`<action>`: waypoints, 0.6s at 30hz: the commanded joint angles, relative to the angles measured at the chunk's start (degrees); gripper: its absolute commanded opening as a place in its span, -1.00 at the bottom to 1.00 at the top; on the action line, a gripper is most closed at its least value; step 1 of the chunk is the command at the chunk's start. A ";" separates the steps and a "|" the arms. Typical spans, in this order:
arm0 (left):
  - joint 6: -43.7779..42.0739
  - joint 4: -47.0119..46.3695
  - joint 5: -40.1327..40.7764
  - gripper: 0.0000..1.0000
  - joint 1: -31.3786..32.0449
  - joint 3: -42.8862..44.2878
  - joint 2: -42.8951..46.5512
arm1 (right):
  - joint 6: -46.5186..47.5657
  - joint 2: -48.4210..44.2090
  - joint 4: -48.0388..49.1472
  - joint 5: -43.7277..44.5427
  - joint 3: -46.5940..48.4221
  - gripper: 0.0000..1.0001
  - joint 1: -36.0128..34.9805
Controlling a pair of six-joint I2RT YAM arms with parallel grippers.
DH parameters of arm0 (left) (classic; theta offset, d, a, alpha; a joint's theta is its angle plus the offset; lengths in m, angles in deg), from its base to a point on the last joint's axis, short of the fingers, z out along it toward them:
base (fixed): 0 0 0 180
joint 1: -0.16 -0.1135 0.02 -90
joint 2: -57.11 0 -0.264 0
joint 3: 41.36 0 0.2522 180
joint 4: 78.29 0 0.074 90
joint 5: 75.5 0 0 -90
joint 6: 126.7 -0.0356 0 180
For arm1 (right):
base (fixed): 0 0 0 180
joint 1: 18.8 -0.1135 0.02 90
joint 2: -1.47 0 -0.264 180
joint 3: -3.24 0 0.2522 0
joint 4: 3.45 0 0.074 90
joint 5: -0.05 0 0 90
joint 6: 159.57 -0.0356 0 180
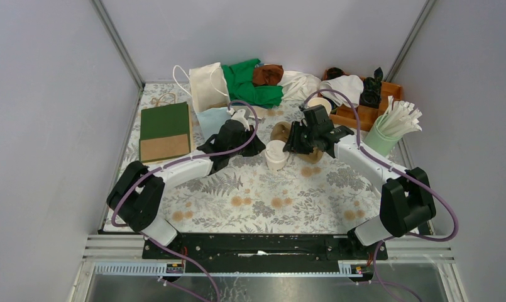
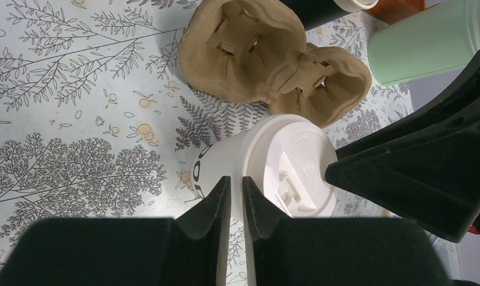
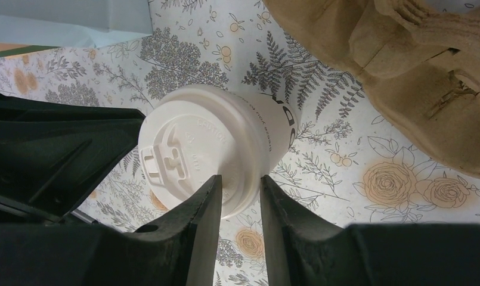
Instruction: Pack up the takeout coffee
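Grey walls (image 1: 49, 94), floral tablecloth (image 1: 269, 201); takeout coffee (image 1: 276, 154) upright; left gripper (image 2: 236, 183), right gripper (image 3: 240, 182) narrowly parted at lid (image 3: 183, 149), hold unclear.

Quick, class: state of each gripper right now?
Left gripper: narrow gap at the takeout coffee lid; grip cannot be told.
Right gripper: likewise; cannot be told.

Left hand: black two-fingered left hand (image 2: 236, 180) at the near edge; fingers (image 2: 210, 217) nearly together, a thin slit between, tips over the cup's side; a grip cannot be told.
Coffee: takeout coffee (image 2: 255, 156), a white paper cup with black print, capped by a white round lid (image 2: 303, 170).
Right hand: black right hand (image 2: 344, 170), reaching in from the right, tip at the lid's rim.
Tray: brown moulded pulp tray (image 2: 267, 59), just beyond the cup.
Container: pale green round container (image 2: 428, 42), far right.
Desk: fern-and-flower printed desk (image 2: 76, 119).
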 commanded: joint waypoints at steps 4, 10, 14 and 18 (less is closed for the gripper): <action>-1.26 -1.44 -0.39 -0.72 -0.05 1.65 -1.51 | 0.96 0.69 -1.48 -0.10 2.84 -0.29 -0.20; -1.66 -1.21 -0.61 -0.76 0.28 1.47 -2.38 | 1.11 1.26 -2.60 0.08 2.48 -0.30 -0.21; -1.92 -0.49 -0.06 -0.79 0.84 1.48 -3.06 | 1.22 1.64 -3.20 0.15 2.45 -0.31 -0.21; -2.31 1.19 1.37 -0.80 1.46 1.77 -3.77 | 1.44 2.06 -3.98 0.38 2.77 -0.31 -0.21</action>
